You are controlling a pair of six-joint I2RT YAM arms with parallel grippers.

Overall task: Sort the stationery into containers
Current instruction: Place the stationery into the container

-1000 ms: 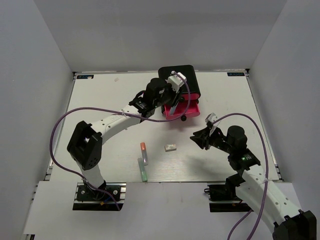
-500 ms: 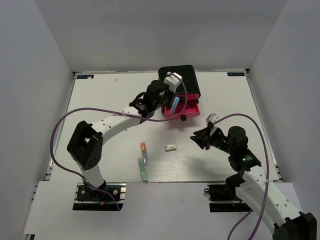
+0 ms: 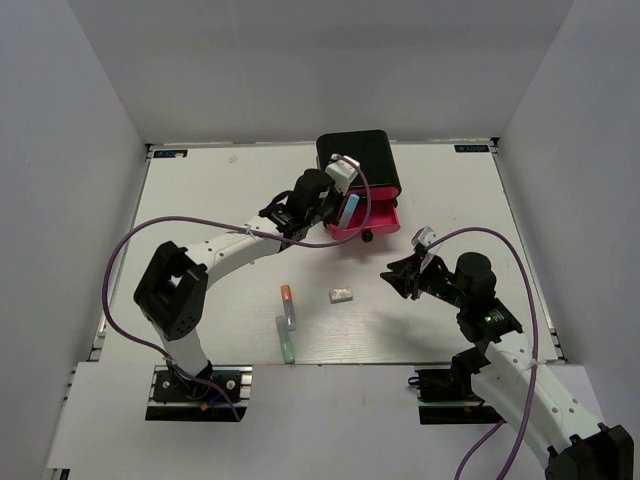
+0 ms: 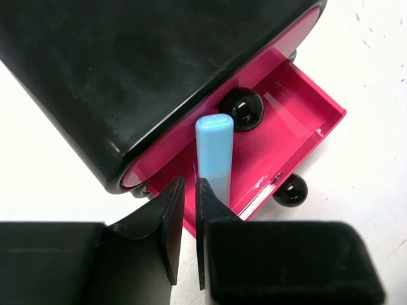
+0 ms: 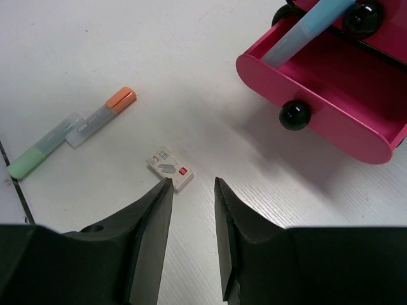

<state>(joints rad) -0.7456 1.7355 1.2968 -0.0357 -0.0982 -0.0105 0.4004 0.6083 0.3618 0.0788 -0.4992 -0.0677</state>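
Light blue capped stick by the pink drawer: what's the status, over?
Left end effector shut, empty. Right end effector open, empty, near small white rectangular eraser. Light blue capped stick leaning in open bright-pink drawer. Nothing in the way.

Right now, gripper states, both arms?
Left gripper: shut, empty; the light blue stick leans in the pink drawer.
Right gripper: open, holding nothing.

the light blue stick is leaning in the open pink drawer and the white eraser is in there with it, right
Not quite. The white eraser is not in the open pink drawer; it lies on the table, apart from it, as the right wrist view shows. The light blue stick does lean in that drawer.
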